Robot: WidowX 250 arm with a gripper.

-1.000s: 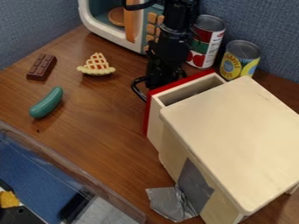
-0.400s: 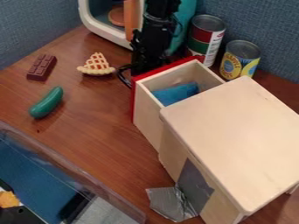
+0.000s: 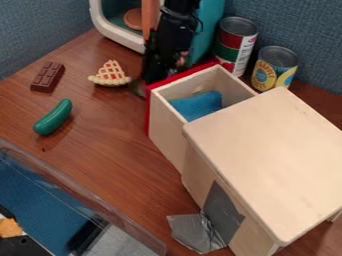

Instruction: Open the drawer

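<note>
Drawn slightly farther out of cabinet [image 3: 267, 150]: drawer [image 3: 167, 130], well open. End effector [image 3: 155, 76] apparently against red front [image 3: 184, 75], wide or narrow impossible to tell. Pull near completion; next, backing clear.

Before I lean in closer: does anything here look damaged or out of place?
Yes, the silver tape at the foot of the wooden box: one crumpled flap sticks out over the table instead of lying flat, like a loose patch. Nothing looks spilled.
</note>
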